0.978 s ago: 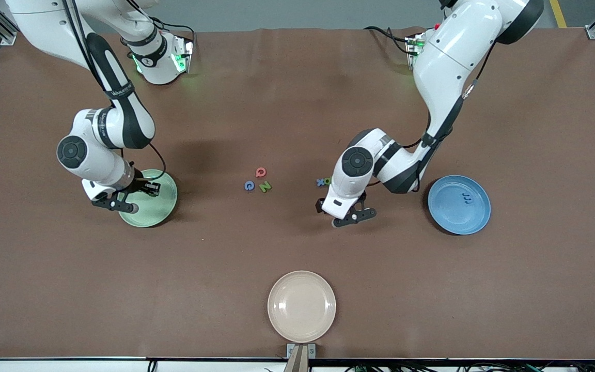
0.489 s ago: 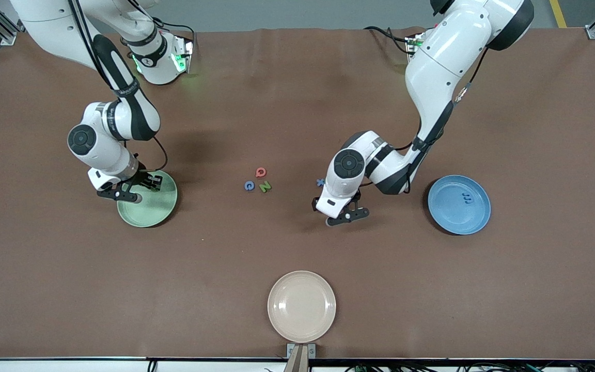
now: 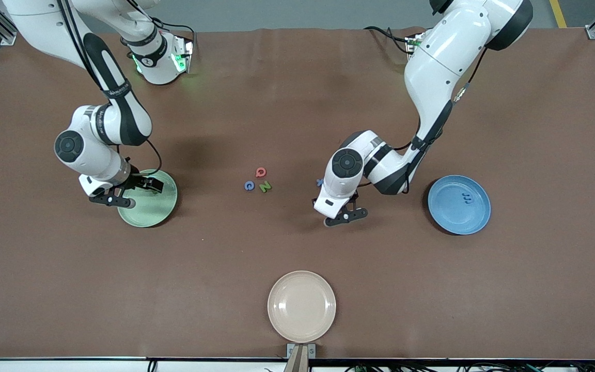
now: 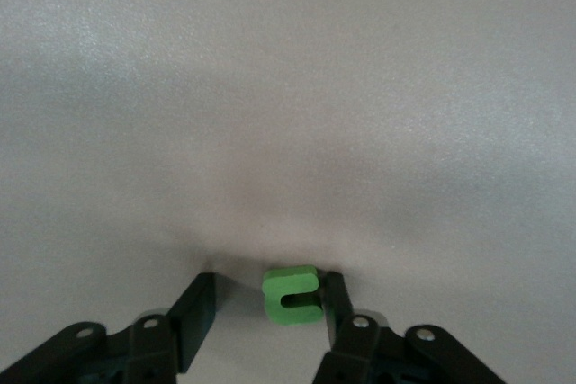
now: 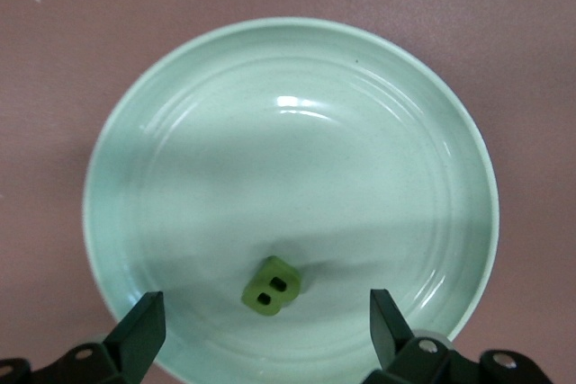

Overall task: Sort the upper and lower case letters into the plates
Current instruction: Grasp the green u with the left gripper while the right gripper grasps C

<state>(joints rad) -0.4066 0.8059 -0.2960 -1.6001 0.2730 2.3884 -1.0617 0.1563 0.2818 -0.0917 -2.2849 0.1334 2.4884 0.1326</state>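
Left gripper (image 4: 270, 330) closing on a green letter (image 4: 291, 294); right gripper (image 5: 261, 334) spread wide over the green plate (image 3: 163, 206).
One finger touches, the other is apart: centre, then lift toward the blue plate (image 3: 452, 217). Only the right wrist view shows the B (image 5: 272, 287) lying in the green plate.

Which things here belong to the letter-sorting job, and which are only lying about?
Job:
- pale green plate, green B in it
- blue plate
- green letter at left gripper
- three letters mid-table
- blue x

Lying about:
- cream plate, nearest the front camera
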